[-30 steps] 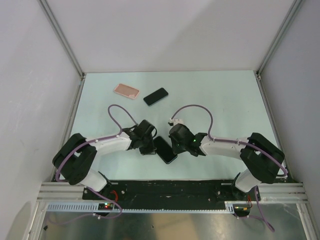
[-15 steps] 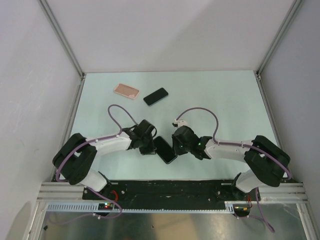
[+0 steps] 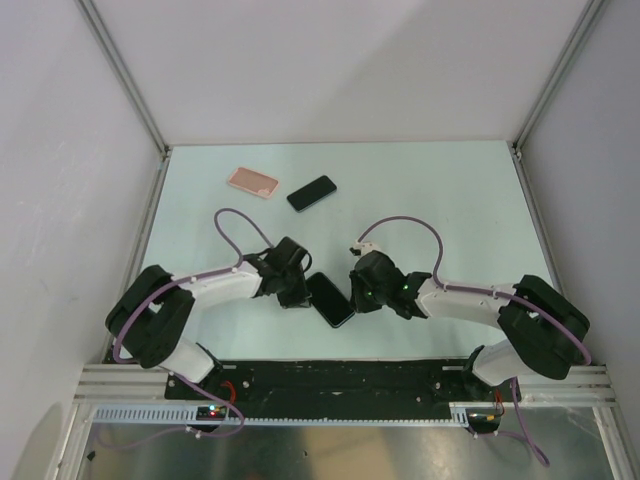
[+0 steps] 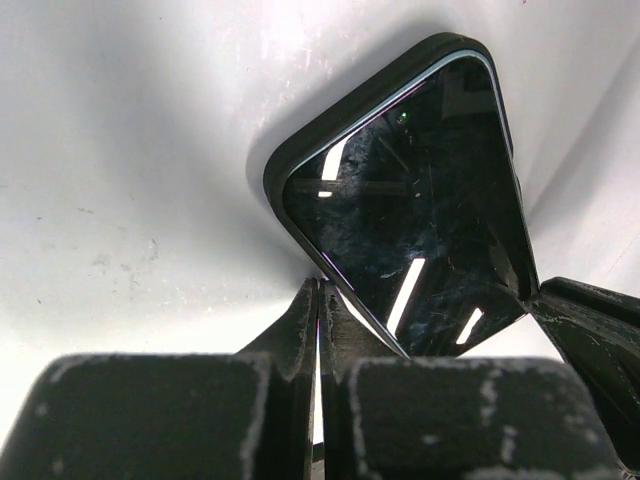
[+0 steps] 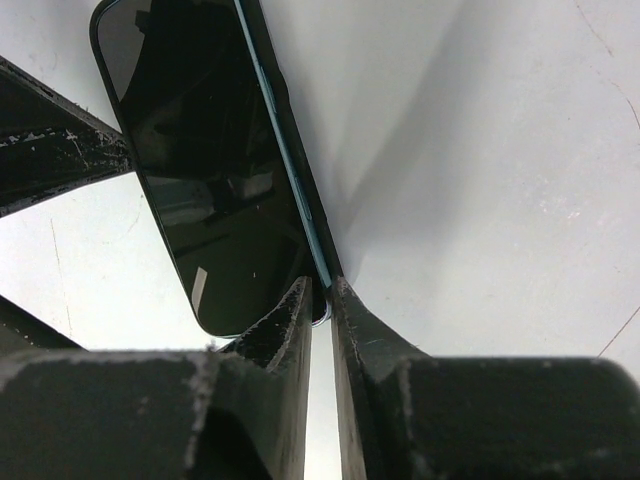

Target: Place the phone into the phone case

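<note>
On the pale table (image 3: 470, 200), the left gripper (image 3: 300, 292), fingers pressed together, touches the left edge of the phone (image 3: 330, 299), which lies near centre. The right gripper (image 3: 357, 298) pinches its right edge, fingers narrow. The phone case (image 3: 251, 181) sits around the phone, well apart from a second black slab (image 3: 311, 193).

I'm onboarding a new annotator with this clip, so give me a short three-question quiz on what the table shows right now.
1. True or false: the phone case already holds a phone.
2. How many black phones are on the table?
3. Which lies closer to the phone case: A, the far phone, or B, the near phone between the left gripper and the right gripper?
Key: 1 true; 2 two; 3 B.
</note>
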